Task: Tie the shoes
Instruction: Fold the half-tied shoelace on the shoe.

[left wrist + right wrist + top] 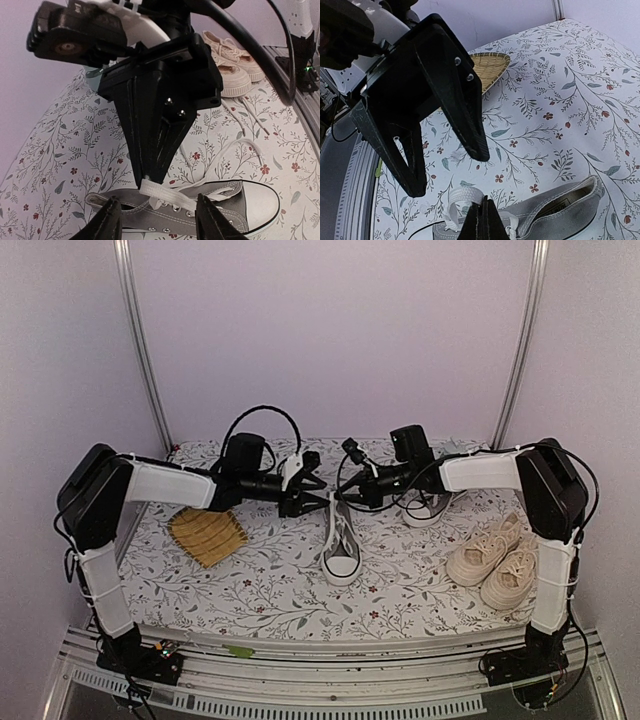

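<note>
Floral-print tablecloth (280, 585) under lilac walls (330, 340). Centre of top view: grey sneaker (341, 540), toe toward lower edge. Right gripper (151, 177) clenched on its white lace (167, 196), just above the eyelets. Left gripper (449, 172) released, fingers spread, facing it closely. Cream pair (497, 560) at lower right. Woven tray (207, 532) at left.

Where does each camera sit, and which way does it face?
Top external: above and behind the bases, looking down at the table; both arms show, left gripper and right gripper close together above a grey shoe.
Left wrist: on the left arm, facing right toward the cream pair; own open fingers at bottom.
Right wrist: on the right arm, facing left toward the woven tray; own fingers shut on the lace.
Shared: both wrist views show that grey shoe.
</note>
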Motion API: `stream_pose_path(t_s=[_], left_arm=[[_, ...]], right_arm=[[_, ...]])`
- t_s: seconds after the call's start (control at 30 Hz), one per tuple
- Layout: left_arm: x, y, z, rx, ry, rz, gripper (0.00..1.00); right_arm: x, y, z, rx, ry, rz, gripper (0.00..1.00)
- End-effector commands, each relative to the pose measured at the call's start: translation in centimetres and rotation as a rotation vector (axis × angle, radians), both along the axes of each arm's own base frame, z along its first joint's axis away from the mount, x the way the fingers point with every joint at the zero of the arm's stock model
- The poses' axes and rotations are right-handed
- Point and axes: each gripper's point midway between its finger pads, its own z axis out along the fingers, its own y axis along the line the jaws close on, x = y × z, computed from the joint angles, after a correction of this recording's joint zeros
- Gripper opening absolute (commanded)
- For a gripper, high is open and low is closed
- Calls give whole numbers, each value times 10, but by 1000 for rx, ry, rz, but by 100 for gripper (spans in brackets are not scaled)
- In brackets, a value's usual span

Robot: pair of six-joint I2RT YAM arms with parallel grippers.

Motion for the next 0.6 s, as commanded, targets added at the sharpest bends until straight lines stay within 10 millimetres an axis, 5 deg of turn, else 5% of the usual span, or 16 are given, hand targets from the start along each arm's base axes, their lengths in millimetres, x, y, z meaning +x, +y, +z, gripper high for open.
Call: stream_pose_path(t_s=[0.0, 0.23, 0.47, 0.57], left_arm=[[0, -8, 4, -28, -13, -80, 46], [14, -14, -19, 10, 3, -62, 31], [13, -13, -20, 25, -21, -64, 1], [10, -12, -13, 2, -27, -60, 0]], right_arm=[[3, 5, 1, 20, -23, 27, 1], [4, 6, 1, 14, -26, 42, 1], [5, 7, 6, 18, -32, 45, 1], [5, 6, 5, 6, -27, 36, 2]])
